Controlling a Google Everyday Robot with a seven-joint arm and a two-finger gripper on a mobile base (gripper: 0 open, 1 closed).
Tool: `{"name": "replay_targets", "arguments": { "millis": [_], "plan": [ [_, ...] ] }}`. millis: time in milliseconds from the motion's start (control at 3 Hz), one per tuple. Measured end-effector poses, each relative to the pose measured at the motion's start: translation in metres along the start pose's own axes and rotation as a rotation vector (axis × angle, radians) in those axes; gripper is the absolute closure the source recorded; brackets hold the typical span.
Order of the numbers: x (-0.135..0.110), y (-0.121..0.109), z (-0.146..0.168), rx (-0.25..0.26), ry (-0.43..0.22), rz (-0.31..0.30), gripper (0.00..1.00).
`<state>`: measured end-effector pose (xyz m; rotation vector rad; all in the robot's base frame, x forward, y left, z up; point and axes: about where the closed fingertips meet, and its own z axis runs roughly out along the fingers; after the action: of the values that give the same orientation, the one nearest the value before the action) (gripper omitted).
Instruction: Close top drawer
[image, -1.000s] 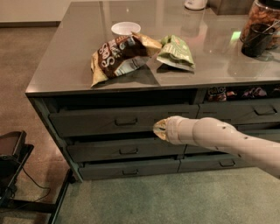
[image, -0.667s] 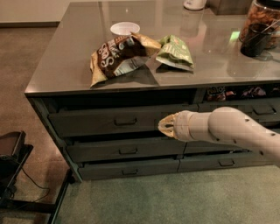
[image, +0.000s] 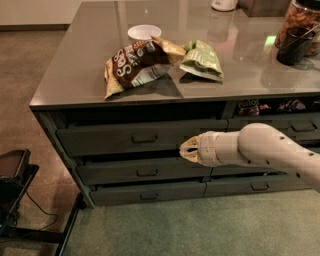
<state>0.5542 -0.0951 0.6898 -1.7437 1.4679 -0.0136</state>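
A green carpet (image: 165, 225) fills the foreground, and a black stand (image: 12, 172) sits at the lower left with a cable (image: 35, 202) trailing from it. The pale robot arm (image: 270, 147) reaches in from the right edge, ending in the gripper (image: 186, 150), which points left and sits in front of the drawer fronts. It is level with the seam between the top drawer (image: 100, 141) and the shallower drawer (image: 110, 172) below. Whether the jaws are open or closed cannot be told from this angle.

The top drawer is the wide, tall front directly under the left part of the table (image: 75, 75). It stands slightly out, with a dark gap above its upper edge. Its small bar handle (image: 145, 139) lies to the left of the gripper, apart from it. A second shallow drawer (image: 115, 194) sits lowest.

On the table, a brown chip bag (image: 132, 62) lies beside a green bag (image: 202, 60), the two touching. A white bowl (image: 144, 32) stands just behind the brown bag. At the far right are a dark cup (image: 294, 46) and a jar (image: 302, 15).
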Motion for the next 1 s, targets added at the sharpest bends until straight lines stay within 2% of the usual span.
{"name": "replay_targets", "arguments": {
  "millis": [667,1000],
  "plan": [
    [0.0,0.0,0.0,0.0,0.0,0.0,0.11],
    [-0.0003,0.0001,0.0002,0.0,0.0,0.0,0.0]
  ]
}}
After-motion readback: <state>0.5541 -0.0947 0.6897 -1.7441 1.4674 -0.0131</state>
